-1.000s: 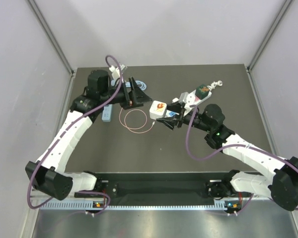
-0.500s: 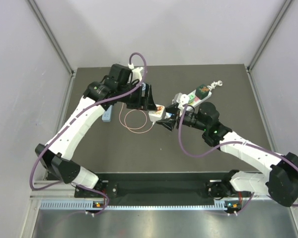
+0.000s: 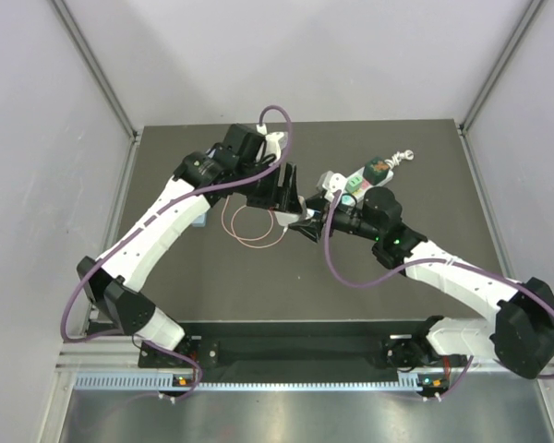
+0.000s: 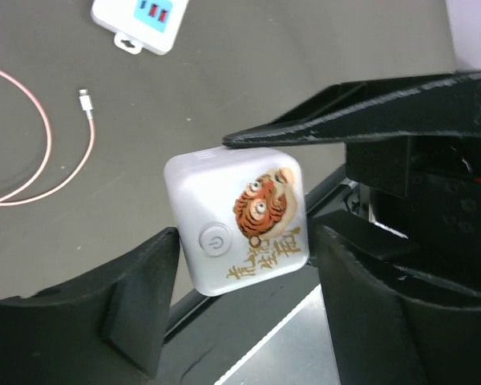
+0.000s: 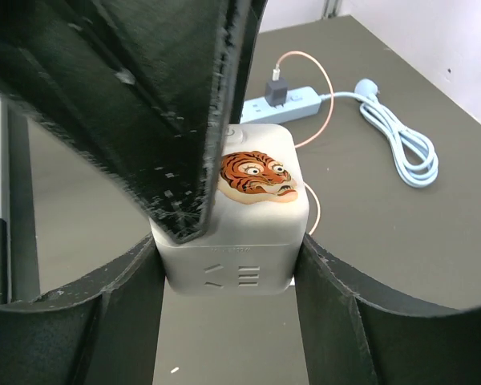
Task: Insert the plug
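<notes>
The top view looks down from behind the arm bases over the whole worktop [image 3: 258, 286]. Wrist cameras peer close along the left hand [image 4: 244, 273] and right hand [image 5: 228, 273], sharing the tiger-print cube [image 4: 224, 200] from opposing sides.

White charger cube [image 5: 240, 216] bears an orange, black-striped tiger face.

Power strip [image 4: 142, 18] cropped by top edge; pink cable [image 4: 48, 152] by left.
</notes>
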You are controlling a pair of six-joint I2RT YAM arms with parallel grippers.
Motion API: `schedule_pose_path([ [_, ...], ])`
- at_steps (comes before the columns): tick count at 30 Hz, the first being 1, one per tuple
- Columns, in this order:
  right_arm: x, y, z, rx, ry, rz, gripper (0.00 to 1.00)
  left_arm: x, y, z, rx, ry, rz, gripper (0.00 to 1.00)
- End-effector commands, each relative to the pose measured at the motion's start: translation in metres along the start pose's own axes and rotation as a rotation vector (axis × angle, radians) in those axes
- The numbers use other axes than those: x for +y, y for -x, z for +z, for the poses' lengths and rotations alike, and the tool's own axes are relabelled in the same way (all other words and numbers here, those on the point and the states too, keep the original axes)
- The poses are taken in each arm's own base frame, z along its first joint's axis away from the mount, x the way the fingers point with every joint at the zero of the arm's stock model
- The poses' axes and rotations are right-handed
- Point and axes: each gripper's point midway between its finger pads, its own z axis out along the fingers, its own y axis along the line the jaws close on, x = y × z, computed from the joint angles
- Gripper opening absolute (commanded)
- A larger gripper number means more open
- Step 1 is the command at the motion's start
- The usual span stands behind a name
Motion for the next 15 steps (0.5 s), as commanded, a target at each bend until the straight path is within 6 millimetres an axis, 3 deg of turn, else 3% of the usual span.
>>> schedule_pose_path([
  [1,0.000,0.039,0.007,-0.095,0.007,-0.066,0.00,-0.004,0.010,0.004,-0.026,-0.002,0.019,0.69],
  [3,-0.001,0.039,0.007,-0.097,-0.002,-0.064,0.00,0.000,0.005,0.008,0.010,0.009,0.014,0.59],
  [4,0.000,0.038,0.007,-0.094,-0.004,-0.061,0.00,0.002,0.002,0.010,0.026,0.020,0.011,0.47],
  [7,-0.003,0.038,0.007,-0.094,-0.017,-0.061,0.00,0.014,-0.009,0.017,0.067,0.071,0.002,0.39],
  [9,-0.004,0.037,0.008,-0.091,-0.020,-0.058,0.00,0.013,-0.015,0.019,0.083,0.052,-0.002,0.42],
  [12,-0.005,0.033,0.012,-0.081,-0.019,-0.051,0.00,0.011,-0.023,0.025,0.102,0.022,-0.016,0.60],
  [15,-0.006,0.032,0.015,-0.075,-0.017,-0.046,0.00,0.014,-0.021,0.025,0.096,0.041,-0.005,0.61],
])
